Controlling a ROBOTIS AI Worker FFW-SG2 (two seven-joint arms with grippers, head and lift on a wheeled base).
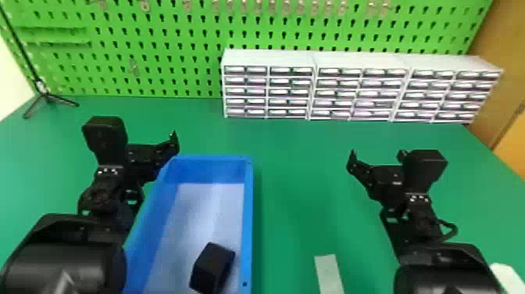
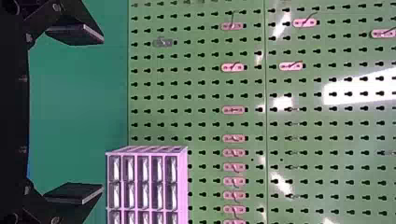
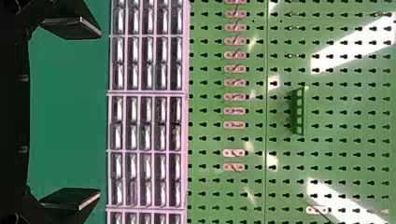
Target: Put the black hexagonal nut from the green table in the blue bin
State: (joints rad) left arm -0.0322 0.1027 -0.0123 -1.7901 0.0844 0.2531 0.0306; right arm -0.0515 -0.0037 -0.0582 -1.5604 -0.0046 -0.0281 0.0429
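Observation:
The left gripper (image 1: 147, 156) is over the blue bin's (image 1: 248, 219) far left corner in the head view. In its wrist view, the left gripper (image 2: 102, 115) is open, its fingers wide apart with nothing between them. To the right of the bin, the right gripper (image 1: 377, 158) is above the green table (image 1: 297, 187); the right gripper (image 3: 100, 113) stands open and holds nothing in its own wrist view. Inside the bin, near its right wall, lies a black angular block (image 1: 212, 268), apart from both grippers. Whether it is the hexagonal nut, I cannot tell.
White drawer cabinets (image 1: 351, 84) line the table's back right, before a green pegboard (image 1: 164, 47). A small black tripod (image 1: 47, 97) stands at the far left. On the near table lies a pale strip (image 1: 330, 273); a white object (image 1: 508, 277) is at the lower right.

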